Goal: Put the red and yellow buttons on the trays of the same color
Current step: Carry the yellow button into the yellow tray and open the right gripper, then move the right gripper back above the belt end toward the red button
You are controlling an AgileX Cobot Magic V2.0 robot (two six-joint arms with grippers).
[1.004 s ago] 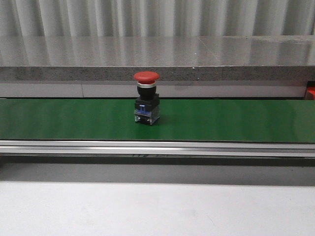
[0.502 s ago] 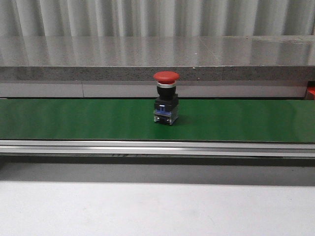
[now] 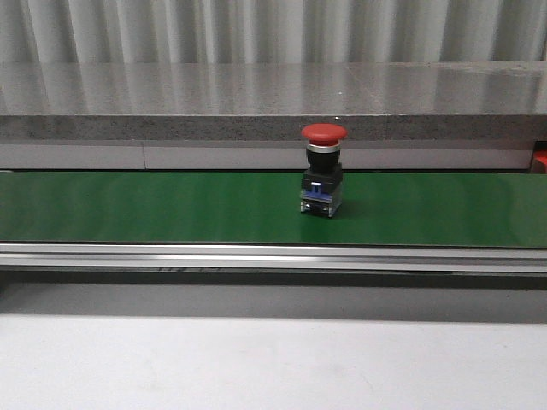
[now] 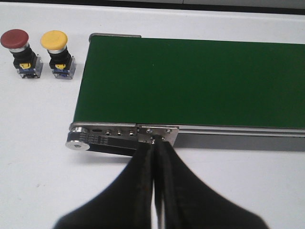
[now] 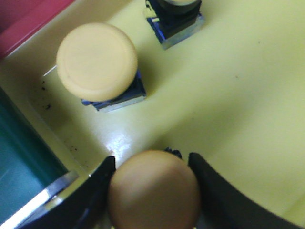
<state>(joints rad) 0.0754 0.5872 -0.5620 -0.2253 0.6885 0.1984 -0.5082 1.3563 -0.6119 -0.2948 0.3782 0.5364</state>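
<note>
A red button (image 3: 323, 171) stands upright on the green belt (image 3: 128, 209) in the front view, right of the middle. No gripper shows there. In the right wrist view my right gripper (image 5: 151, 160) is shut on a yellow button (image 5: 153, 191), low over the yellow tray (image 5: 238, 95). Two more yellow buttons (image 5: 97, 62) (image 5: 176, 19) stand in that tray. A corner of the red tray (image 5: 24, 19) shows beside it. My left gripper (image 4: 156, 143) is shut and empty at the belt's near rail. A red button (image 4: 16, 45) and a yellow button (image 4: 57, 46) stand on the white table off the belt's end.
A grey stone ledge (image 3: 273, 94) runs behind the belt. The belt's metal rail (image 3: 273, 256) lies along its front, with white table (image 3: 273, 359) before it. A red edge (image 3: 540, 161) shows at the far right of the front view.
The red button on the belt has travelled to the right, from left of the middle to right of it. Nothing else in the front view has moved.
</note>
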